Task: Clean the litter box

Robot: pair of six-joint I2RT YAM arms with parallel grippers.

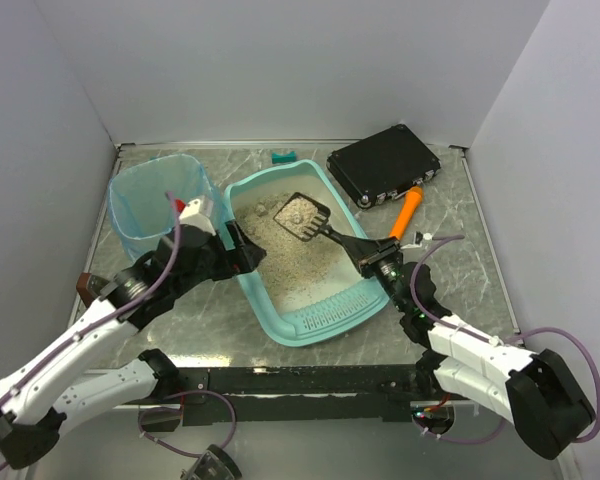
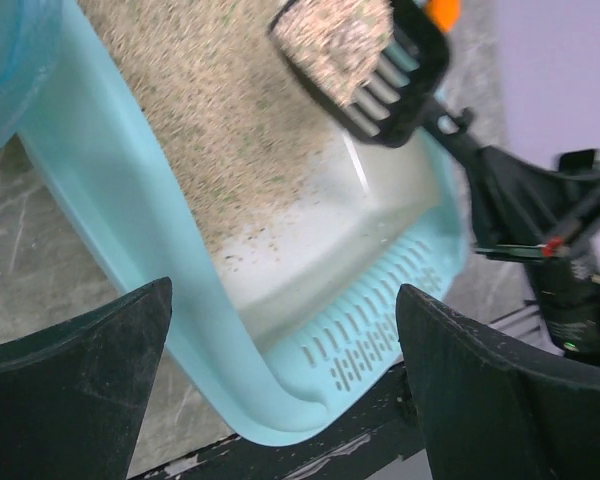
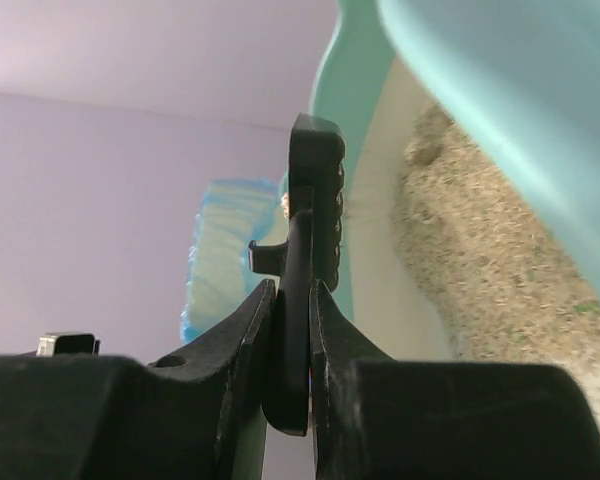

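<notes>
The litter box is smooth teal plastic with a soft sheen, and its cream inner wall is equally slick. The litter is beige, coarse and granular. The litter scoop is matt black plastic. The blue bag is thin translucent plastic (slightly crinkled). The surface looks like polished grey marbled stone. The black case shows a slight gloss. The left pincer has matt, faintly grainy black fingers.

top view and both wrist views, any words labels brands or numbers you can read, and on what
No readable text in any view.
Pale marks along the near edge of the black case: too small to read.
No lettering shows on the litter box, the scoop or the blue-bagged bin.
</notes>
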